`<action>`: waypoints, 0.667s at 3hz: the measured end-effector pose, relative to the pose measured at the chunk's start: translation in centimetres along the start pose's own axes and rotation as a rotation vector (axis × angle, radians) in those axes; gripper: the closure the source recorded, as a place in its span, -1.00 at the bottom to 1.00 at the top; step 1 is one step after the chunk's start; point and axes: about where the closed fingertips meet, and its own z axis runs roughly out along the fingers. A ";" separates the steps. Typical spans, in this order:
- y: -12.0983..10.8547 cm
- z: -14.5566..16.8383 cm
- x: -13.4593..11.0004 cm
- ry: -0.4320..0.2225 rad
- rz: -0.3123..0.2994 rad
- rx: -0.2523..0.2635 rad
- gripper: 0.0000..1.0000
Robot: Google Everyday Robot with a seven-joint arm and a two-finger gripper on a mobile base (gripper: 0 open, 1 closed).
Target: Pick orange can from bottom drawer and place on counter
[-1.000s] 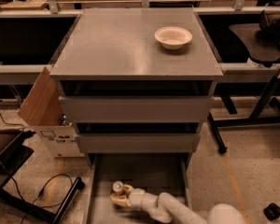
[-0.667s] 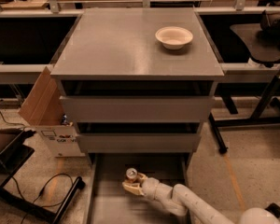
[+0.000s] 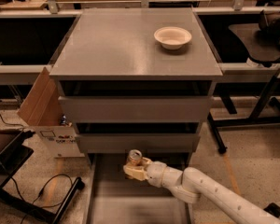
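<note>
The orange can (image 3: 134,157) is held upright in my gripper (image 3: 136,167), above the open bottom drawer (image 3: 107,190), close to the front of the middle drawer. Its silver top shows; the cream fingers (image 3: 132,172) wrap the body from below and the sides. My white arm (image 3: 210,192) reaches in from the lower right. The counter (image 3: 116,45) is the broad grey top of the cabinet, well above the can.
A white bowl (image 3: 172,37) sits on the counter's far right. Two shut grey drawers (image 3: 135,108) are above the open one. A cardboard box (image 3: 42,106) leans at the cabinet's left. A black stand and cables (image 3: 42,190) lie on the floor at left; a table leg (image 3: 266,101) stands right.
The gripper has lifted the orange can from the drawer floor and carried it up and toward the cabinet front, slightly rightward.
</note>
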 end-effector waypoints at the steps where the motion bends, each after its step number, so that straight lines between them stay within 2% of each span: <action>1: 7.2 -0.8 -12.3 -0.017 -0.001 -0.075 1.00; 2: 9.4 -2.3 -21.7 -0.047 -0.067 -0.074 1.00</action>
